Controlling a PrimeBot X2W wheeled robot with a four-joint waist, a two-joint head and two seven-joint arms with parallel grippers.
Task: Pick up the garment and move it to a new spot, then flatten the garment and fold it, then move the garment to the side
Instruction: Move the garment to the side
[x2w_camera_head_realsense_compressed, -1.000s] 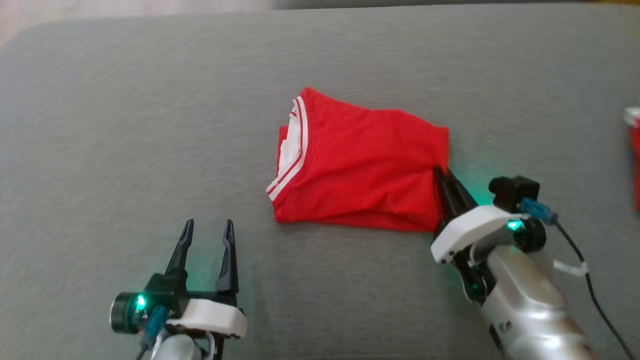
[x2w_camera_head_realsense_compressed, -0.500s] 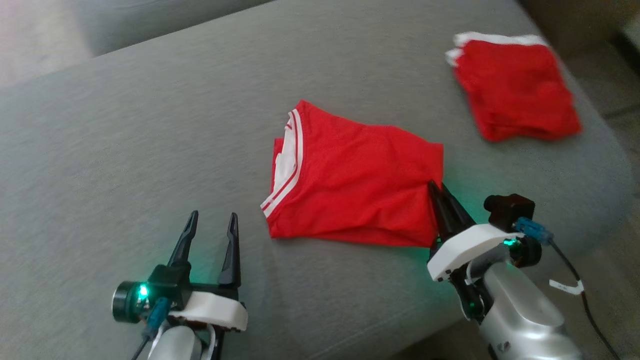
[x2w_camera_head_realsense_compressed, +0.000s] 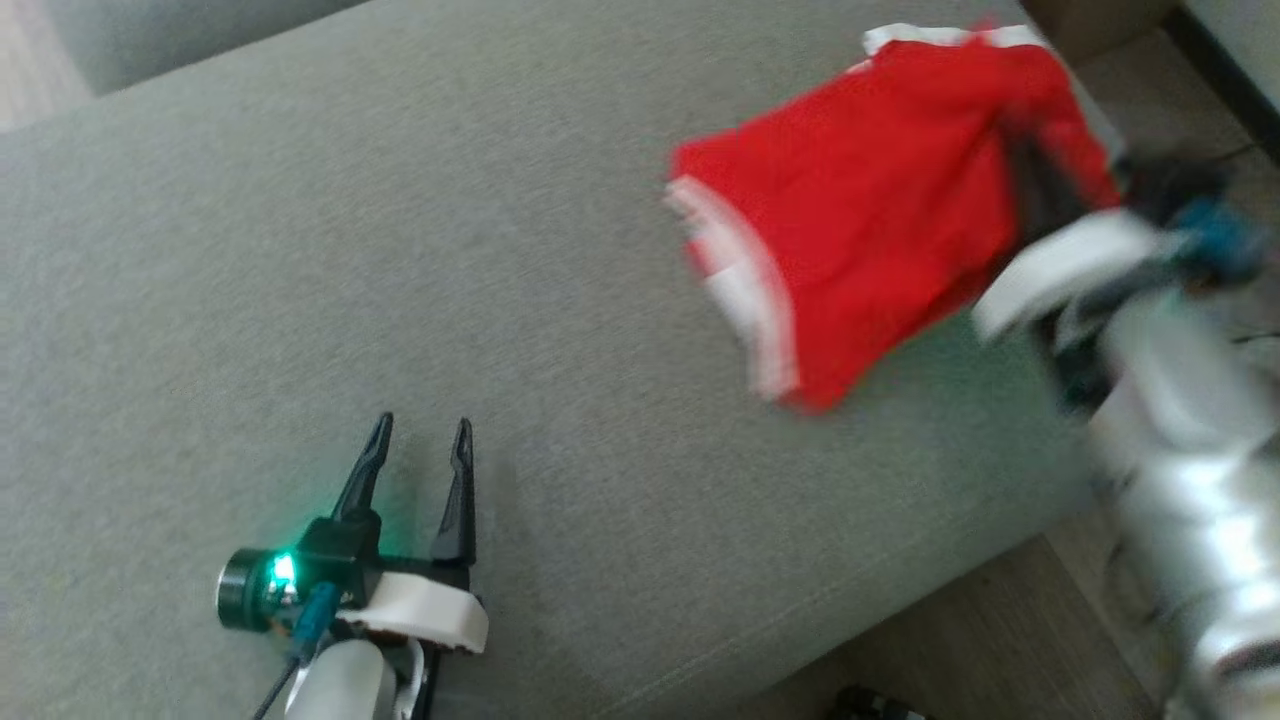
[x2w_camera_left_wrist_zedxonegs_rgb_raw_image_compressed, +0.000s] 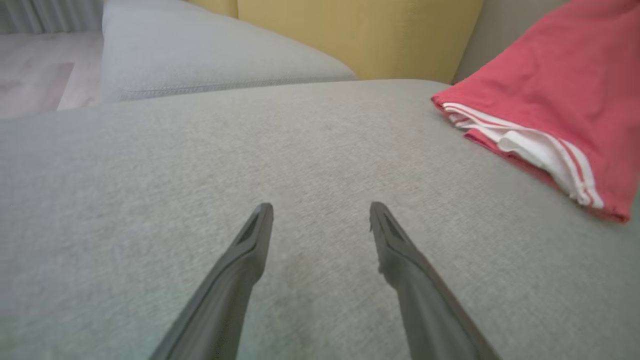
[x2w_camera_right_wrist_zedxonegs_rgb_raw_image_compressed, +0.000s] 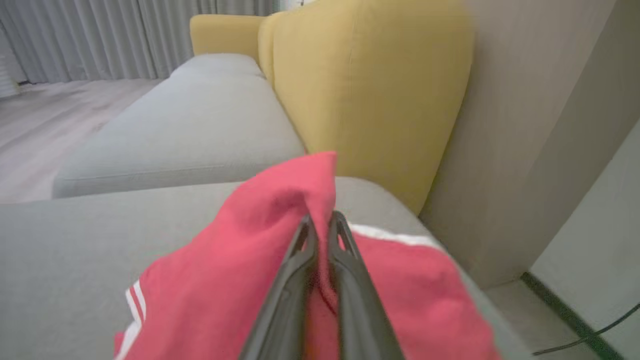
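Observation:
The garment (x2w_camera_head_realsense_compressed: 860, 200), red with white striped trim, hangs blurred above the grey couch cushion (x2w_camera_head_realsense_compressed: 400, 200) at the upper right of the head view. My right gripper (x2w_camera_head_realsense_compressed: 1035, 175) is shut on its right edge. In the right wrist view the closed fingers (x2w_camera_right_wrist_zedxonegs_rgb_raw_image_compressed: 322, 222) pinch a raised fold of the garment (x2w_camera_right_wrist_zedxonegs_rgb_raw_image_compressed: 225, 280), and the cloth drapes down to both sides. My left gripper (x2w_camera_head_realsense_compressed: 420, 430) rests open and empty at the lower left, well away from the garment. From the left wrist its fingers (x2w_camera_left_wrist_zedxonegs_rgb_raw_image_compressed: 320, 212) stand apart over bare cushion, with the garment (x2w_camera_left_wrist_zedxonegs_rgb_raw_image_compressed: 550, 85) far to the right.
A white-trimmed red edge (x2w_camera_head_realsense_compressed: 940, 35) shows past the garment's top; I cannot tell whether it belongs to it or to another cloth. A yellow backrest (x2w_camera_right_wrist_zedxonegs_rgb_raw_image_compressed: 370, 90) rises behind the cushion. The cushion's front edge drops to wooden floor (x2w_camera_head_realsense_compressed: 1000, 640) at the lower right.
The head camera has turned. My right gripper has lifted the garment off the cushion and carried it away to the far right. The left gripper has stayed open.

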